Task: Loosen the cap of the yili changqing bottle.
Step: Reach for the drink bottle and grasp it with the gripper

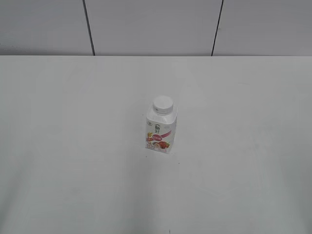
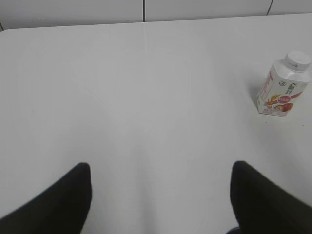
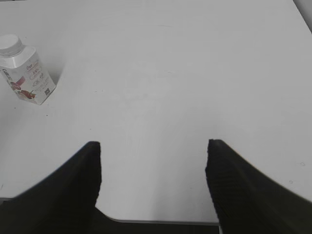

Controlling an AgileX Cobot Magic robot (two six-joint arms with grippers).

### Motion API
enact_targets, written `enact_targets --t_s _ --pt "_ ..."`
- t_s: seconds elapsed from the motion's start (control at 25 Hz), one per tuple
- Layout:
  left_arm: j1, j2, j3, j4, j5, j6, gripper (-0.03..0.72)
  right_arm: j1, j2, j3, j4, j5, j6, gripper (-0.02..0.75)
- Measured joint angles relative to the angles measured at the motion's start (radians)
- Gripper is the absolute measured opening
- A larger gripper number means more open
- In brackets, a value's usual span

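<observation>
Left hand and right hand spread wide, empty; yili changqing bottle upright on table, cap on.

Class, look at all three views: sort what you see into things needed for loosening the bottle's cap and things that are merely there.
Needed for the job:
yili changqing bottle, standing upright
cap, on its neck
left tool, open
right tool, open

Merely there:
table
panelled wall
</observation>
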Motion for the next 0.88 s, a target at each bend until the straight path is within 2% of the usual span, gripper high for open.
enact_targets --t_s 0.44,0.64,0.88 --pt "0.0 0.0 -0.015 0.002 -0.044 0.0 0.536 0.0 0.0 0.0 0.0 0.0 0.0 0.533" --pt "0.0 0.016 -0.01 0.016 -0.361 0.0 0.536 0.0 0.0 0.0 0.0 0.0 0.0 0.533" --pt "0.0 0.171 0.082 0.044 -0.768 0.0 0.536 0.0 0.0 0.0 0.0 0.0 0.0 0.533"
